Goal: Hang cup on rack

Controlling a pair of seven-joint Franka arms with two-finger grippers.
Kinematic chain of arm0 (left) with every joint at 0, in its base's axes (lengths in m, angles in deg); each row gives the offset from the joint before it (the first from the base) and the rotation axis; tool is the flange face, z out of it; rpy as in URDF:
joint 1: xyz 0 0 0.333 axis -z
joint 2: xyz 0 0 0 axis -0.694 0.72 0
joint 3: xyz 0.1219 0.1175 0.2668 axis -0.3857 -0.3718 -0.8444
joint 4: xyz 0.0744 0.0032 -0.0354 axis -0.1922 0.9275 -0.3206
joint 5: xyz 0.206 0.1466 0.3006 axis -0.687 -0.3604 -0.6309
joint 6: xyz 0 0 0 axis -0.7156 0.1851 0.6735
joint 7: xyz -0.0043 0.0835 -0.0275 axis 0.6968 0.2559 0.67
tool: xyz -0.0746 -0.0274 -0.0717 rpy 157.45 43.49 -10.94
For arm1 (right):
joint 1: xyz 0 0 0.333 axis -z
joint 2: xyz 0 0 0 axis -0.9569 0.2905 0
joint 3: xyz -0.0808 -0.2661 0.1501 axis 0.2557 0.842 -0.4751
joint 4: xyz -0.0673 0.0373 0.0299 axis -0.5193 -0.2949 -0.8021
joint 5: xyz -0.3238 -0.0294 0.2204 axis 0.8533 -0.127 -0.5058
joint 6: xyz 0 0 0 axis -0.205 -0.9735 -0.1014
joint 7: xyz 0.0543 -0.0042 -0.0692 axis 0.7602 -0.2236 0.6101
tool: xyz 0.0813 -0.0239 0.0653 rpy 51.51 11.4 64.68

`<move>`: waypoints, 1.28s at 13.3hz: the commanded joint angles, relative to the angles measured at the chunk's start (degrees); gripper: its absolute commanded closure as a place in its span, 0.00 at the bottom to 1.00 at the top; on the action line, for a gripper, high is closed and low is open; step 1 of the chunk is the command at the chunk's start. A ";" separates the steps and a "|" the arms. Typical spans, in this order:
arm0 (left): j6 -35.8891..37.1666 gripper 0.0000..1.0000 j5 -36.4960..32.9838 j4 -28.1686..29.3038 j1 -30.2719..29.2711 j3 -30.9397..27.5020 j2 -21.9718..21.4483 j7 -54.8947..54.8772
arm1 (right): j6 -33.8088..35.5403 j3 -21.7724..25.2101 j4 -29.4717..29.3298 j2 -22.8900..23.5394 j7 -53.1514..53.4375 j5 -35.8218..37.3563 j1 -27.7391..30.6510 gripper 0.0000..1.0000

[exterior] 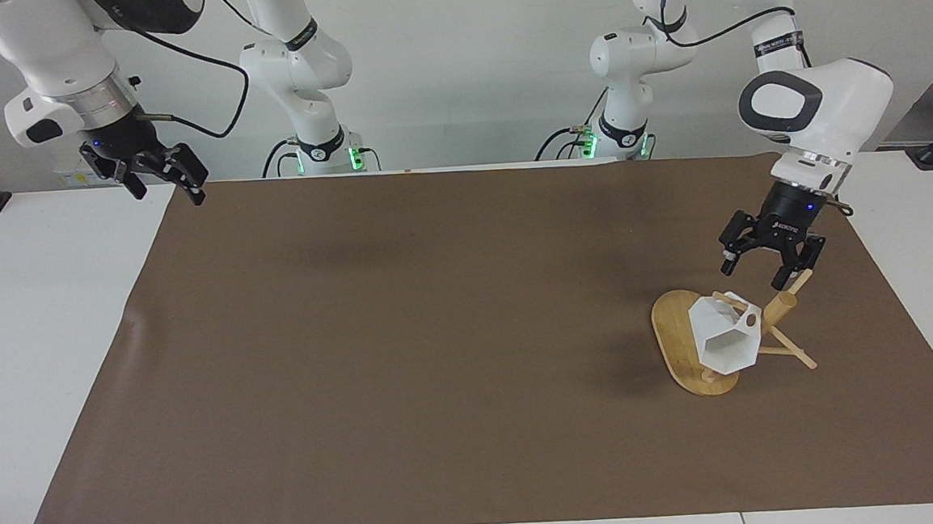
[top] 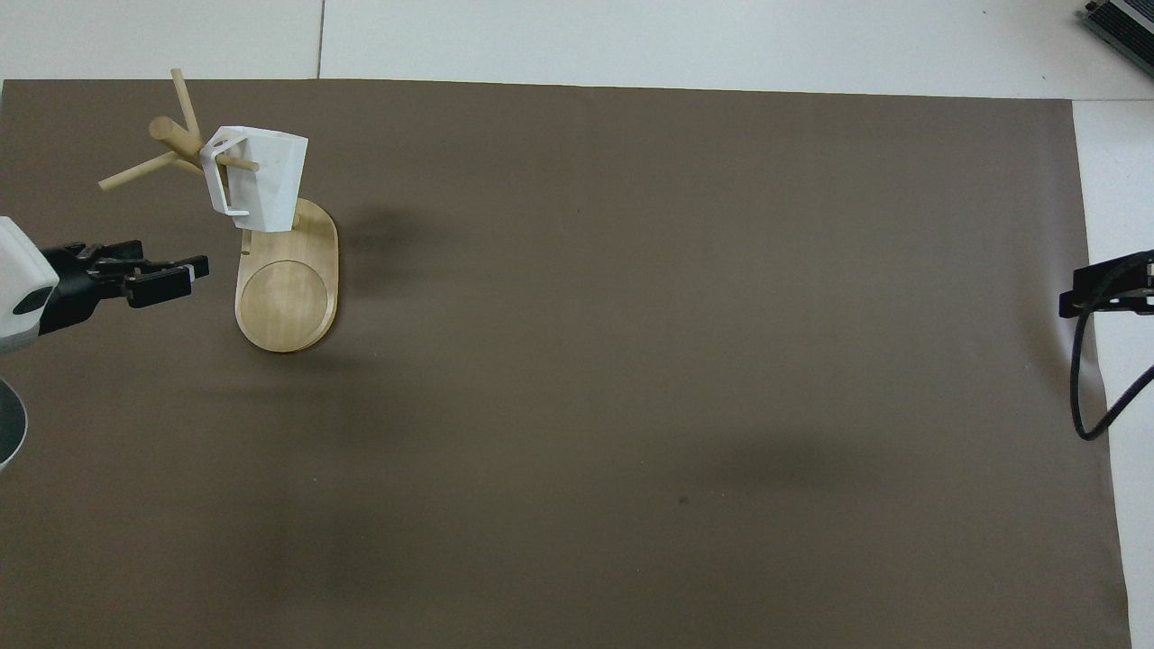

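Cup (exterior: 726, 339) on rack (exterior: 686, 338) peg — hands apart.

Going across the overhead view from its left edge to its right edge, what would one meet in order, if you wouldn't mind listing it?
left gripper, open → cup hanging on a peg of the rack → right gripper, open, at the edge of the brown mat.

One cup (exterior: 726, 342); one rack (exterior: 686, 344); one brown mat (exterior: 406, 338); two grippers.

A small white angular cup (exterior: 726, 339) of matt plastic look is seen below the left gripper (exterior: 759, 270), hung on a pale smooth wooden rack (exterior: 682, 344); a brown matt paper-like sheet (exterior: 406, 338) is spread beneath
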 commanded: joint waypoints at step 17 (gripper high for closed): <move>50.30 0.00 -35.38 -35.01 13.78 -0.96 2.05 33.91 | -0.10 -0.38 0.17 -0.56 -0.99 -0.91 0.60 0.00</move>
